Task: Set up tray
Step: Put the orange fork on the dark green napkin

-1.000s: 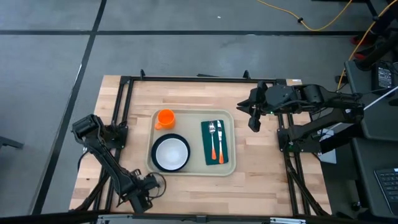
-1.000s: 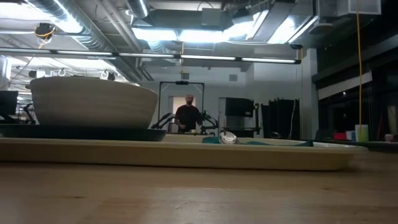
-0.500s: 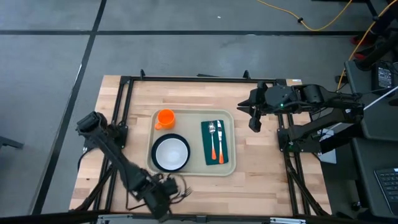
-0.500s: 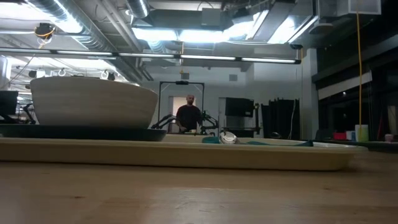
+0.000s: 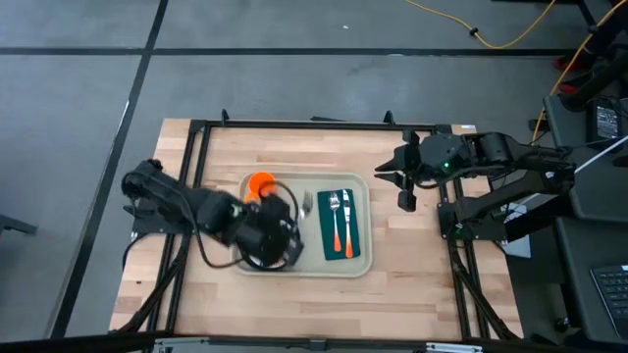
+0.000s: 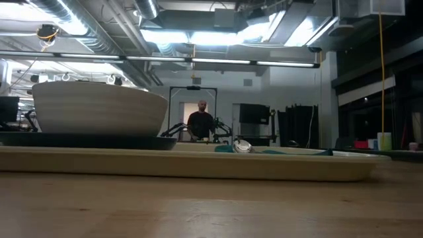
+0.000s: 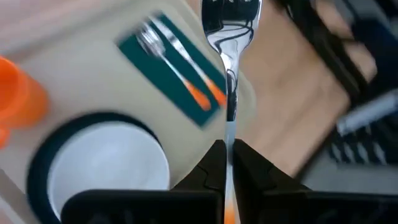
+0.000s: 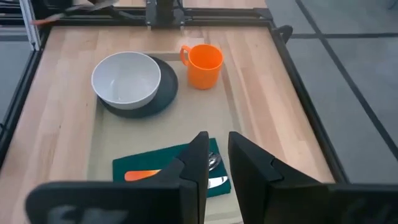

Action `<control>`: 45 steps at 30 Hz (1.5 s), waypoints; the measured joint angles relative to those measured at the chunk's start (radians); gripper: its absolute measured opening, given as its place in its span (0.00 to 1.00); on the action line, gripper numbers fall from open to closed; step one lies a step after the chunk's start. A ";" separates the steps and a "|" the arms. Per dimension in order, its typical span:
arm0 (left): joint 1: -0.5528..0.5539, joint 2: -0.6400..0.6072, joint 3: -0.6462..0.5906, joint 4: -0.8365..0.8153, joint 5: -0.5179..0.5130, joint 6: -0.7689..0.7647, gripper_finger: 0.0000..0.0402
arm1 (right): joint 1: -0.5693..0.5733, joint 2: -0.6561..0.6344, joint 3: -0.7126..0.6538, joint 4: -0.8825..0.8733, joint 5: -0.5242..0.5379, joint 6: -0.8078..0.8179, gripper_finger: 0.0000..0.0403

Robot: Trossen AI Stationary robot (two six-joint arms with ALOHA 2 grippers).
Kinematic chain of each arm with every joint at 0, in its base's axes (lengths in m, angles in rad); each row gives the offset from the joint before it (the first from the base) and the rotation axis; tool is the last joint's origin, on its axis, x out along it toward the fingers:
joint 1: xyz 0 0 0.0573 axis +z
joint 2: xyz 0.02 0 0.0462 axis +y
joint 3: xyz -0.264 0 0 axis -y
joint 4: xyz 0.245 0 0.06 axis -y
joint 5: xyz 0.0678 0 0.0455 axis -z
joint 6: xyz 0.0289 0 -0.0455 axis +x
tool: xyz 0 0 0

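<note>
The pale beige tray (image 5: 365, 263) lies mid-table. On it are an orange cup (image 8: 204, 64), a white bowl (image 8: 126, 78) on a dark teal plate (image 8: 165, 93), and a green napkin (image 5: 339, 245) bearing two orange-handled utensils. My left gripper (image 7: 227, 149) hovers over the plate side of the tray, shut on a steel fork (image 7: 229, 37); its arm hides most of the bowl in the high view. My right gripper (image 5: 404, 196) waits above the bare table right of the tray, its fingers slightly apart. My left gripper pinches the fork's handle (image 7: 229, 127) between its two fingers, where the steel shaft meets the orange grip (image 7: 228, 214). The fork lies along the fingers, its tined end (image 5: 306, 203) sticking out ahead toward the napkin. It is lifted clear above the tray.
Black frame rails run along the table's left, right and far sides (image 5: 294, 124). Bare wood shows on the near side of the tray (image 5: 324, 304) and to its right. A person stands far off in the room behind (image 6: 200, 124).
My left arm has swung quickly from the table's near-left edge toward the far side and right, ending over the plate and bowl on the tray. My right gripper has stayed almost in place. The things on the tray have stayed put.
</note>
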 joint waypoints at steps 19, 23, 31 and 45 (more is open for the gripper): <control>0.307 0.268 0.005 0.038 -0.039 0.247 0.01 | 0.000 -0.077 0.000 -0.036 0.041 -0.069 0.17; 0.314 0.324 0.005 0.102 -0.030 0.260 0.01 | 0.000 -0.110 0.000 -0.045 0.112 -0.076 0.17; 0.316 0.352 0.005 0.220 0.169 0.187 0.01 | 0.000 -0.211 0.000 -0.029 0.244 -0.255 0.17; 0.319 0.254 0.037 0.283 0.218 -0.022 0.01 | 0.000 -0.373 0.001 0.025 0.175 -0.362 0.17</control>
